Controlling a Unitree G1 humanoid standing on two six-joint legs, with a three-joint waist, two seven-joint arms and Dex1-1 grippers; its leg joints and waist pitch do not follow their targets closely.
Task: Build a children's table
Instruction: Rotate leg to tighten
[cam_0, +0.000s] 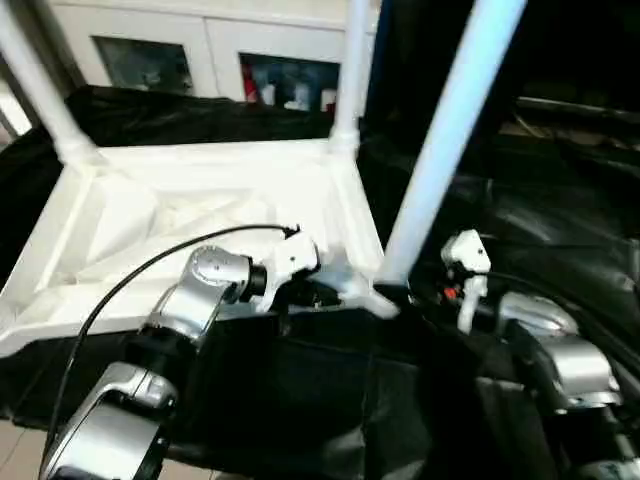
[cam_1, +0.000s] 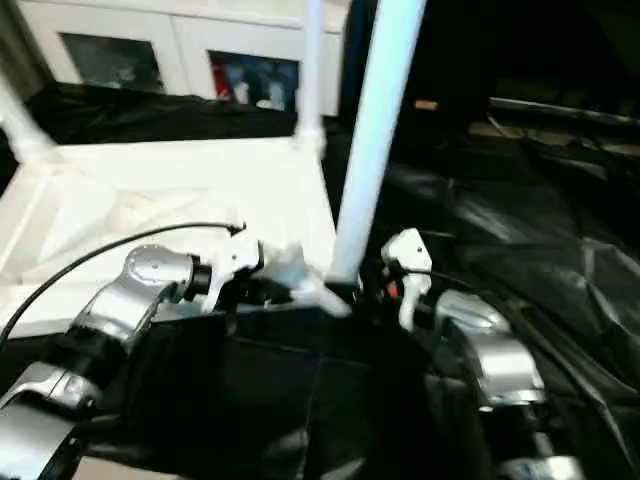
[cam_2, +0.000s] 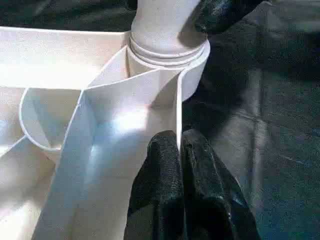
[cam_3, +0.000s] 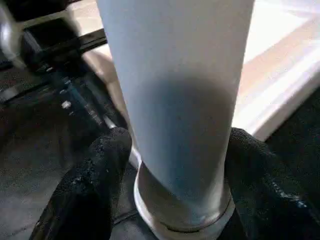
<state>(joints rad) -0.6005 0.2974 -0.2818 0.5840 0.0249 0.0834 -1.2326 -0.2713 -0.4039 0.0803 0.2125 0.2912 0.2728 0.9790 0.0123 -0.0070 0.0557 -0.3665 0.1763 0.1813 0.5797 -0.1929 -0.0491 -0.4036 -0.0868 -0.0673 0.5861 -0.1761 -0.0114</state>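
The children's table lies upside down on the black cloth, its white ribbed tabletop (cam_0: 200, 200) facing up. Legs stand in the far left socket (cam_0: 35, 90), the far right socket (cam_0: 350, 70) and the near right socket (cam_0: 450, 130). My left gripper (cam_2: 179, 142) is shut on the thin rim wall just beside the near right corner socket (cam_2: 170, 60). My right gripper (cam_3: 179, 137) straddles the base of the near right leg (cam_3: 175, 90), one black finger (cam_3: 107, 165) on each side just above the collar, jaws open about as wide as the tube.
The black-draped work table (cam_0: 560, 220) stretches to the right and behind. White cabinets with glass doors (cam_0: 140, 60) stand at the back. A black cable (cam_0: 130, 280) arcs over my left forearm. Pale floor (cam_0: 20, 440) shows at the near left.
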